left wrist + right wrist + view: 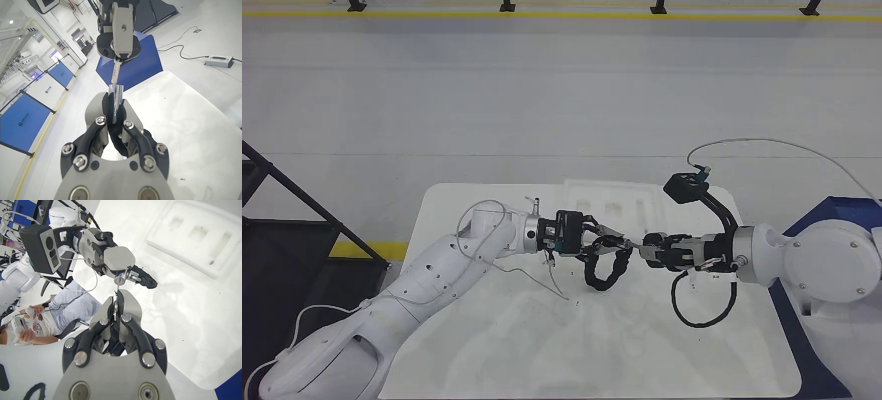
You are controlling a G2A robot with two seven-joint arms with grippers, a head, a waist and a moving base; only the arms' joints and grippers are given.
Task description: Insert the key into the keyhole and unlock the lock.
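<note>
Jaws of your left gripper (pixel 113 106) are pinching the shiny chrome cylinder lock (pixel 115 94), its black sleeved cable loop (pixel 602 272) trailing from it, all held in the air above the white worktop (pixel 542 350). Jaws of your right gripper (pixel 116 300) are pressed onto the head of the thin silver metal key (pixel 116 73), whose tip meets the keyhole face of the cylinder; how deep it sits, you cannot tell. The blade looks slightly off the cylinder's axis, so pushing now could jam or bend it, or twist the round lock in its grip. Turning before the key is fully in could slip it from the pads. You have one key, one lock, two grippers, and one white foam tray (pixel 160 237) with three recesses.
</note>
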